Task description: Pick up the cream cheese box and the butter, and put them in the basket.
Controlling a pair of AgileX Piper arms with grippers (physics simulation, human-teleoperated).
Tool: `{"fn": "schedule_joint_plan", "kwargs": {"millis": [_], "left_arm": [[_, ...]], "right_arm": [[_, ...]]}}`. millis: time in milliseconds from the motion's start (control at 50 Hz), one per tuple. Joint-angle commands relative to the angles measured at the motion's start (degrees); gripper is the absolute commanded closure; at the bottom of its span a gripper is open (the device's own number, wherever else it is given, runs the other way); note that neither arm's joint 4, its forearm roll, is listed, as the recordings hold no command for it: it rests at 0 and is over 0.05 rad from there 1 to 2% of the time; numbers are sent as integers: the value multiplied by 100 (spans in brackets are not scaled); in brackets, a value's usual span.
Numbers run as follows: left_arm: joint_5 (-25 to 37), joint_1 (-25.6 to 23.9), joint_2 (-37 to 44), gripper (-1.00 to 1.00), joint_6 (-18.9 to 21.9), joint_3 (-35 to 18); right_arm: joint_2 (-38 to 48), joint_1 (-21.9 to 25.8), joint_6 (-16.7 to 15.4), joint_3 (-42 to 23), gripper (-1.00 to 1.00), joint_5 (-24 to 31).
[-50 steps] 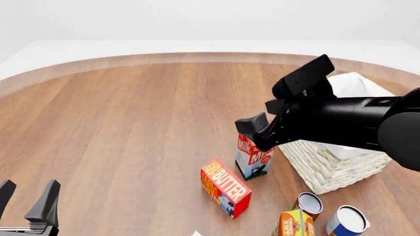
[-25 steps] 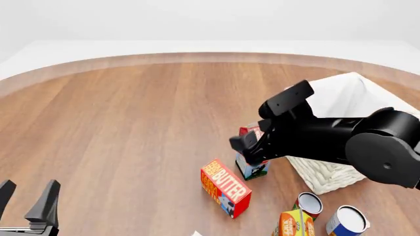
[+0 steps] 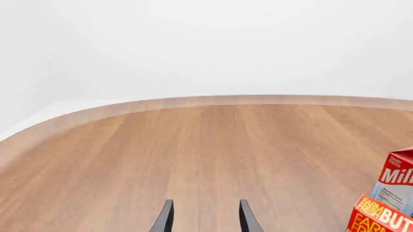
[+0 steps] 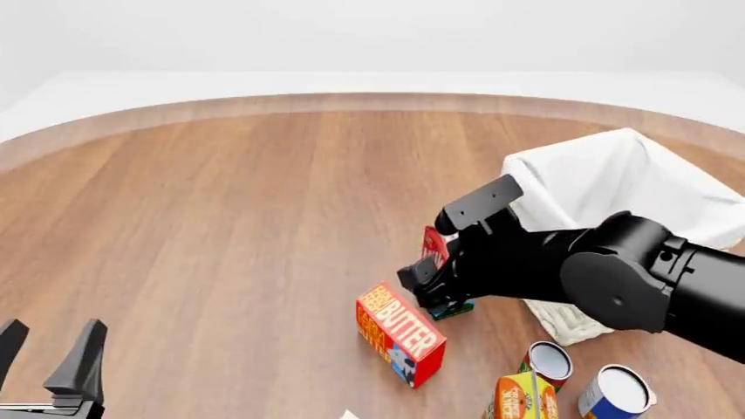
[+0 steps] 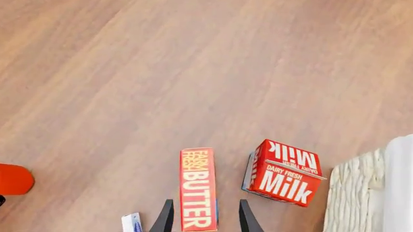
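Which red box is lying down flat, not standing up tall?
The butter carton, long and low on the table with big white letters. The milk carton beside it stands upright with a pointed top.

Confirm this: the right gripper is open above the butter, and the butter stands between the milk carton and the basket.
Not quite. The right gripper is open above the butter, but the front view shows the milk carton standing between the butter and the basket, not the butter in the middle. The right wrist view shows the same order.

Right pincer [image 5: 203, 216] open, angled down; left pincer [image 4: 49, 353] open, low.
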Motion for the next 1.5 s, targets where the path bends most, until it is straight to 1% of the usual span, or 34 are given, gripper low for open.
{"fn": "schedule_joint_plan", "kwargs": {"millis": [20, 160, 300, 400, 520, 540, 620, 740, 840, 1000, 1080, 1200, 1320, 1340, 1500], "left_arm": [[0, 0, 0, -100, 0, 0], [0, 0, 0, -100, 0, 0], [0, 0, 0, -100, 0, 0], [0, 0, 0, -100, 0, 0], [0, 0, 0, -100, 0, 0], [0, 0, 0, -100, 0, 0], [0, 0, 0, -100, 0, 0], [0, 0, 0, -100, 0, 0], [0, 0, 0, -100, 0, 0], [0, 0, 0, -100, 0, 0], [0, 0, 0, -100, 0, 0], [0, 0, 0, -100, 0, 0], [0, 0, 0, -100, 0, 0], [0, 0, 0, -100, 0, 0], [0, 0, 0, -100, 0, 0]], "right_arm": [[316, -66, 6, -57, -100, 14], [497, 23, 75, -48, -100, -7], [677, -25, 22, -54, -100, -8], [756, -50, 51, -22, -100, -55], [945, -9, 220, 175, -100, -270], [962, -23, 194, 192, -100, -290], [979, 12, 252, 132, -100, -259], [1087, 97, 365, 212, -100, -367], [1116, 134, 381, 218, -100, -388], [1136, 130, 486, 433, -100, -504], [1174, 256, 601, 550, -100, -586], [1167, 200, 550, 505, -100, -547], [1326, 223, 575, 569, -100, -692], [1563, 272, 719, 791, -100, -995], [1621, 342, 763, 797, -100, -1030]]}}
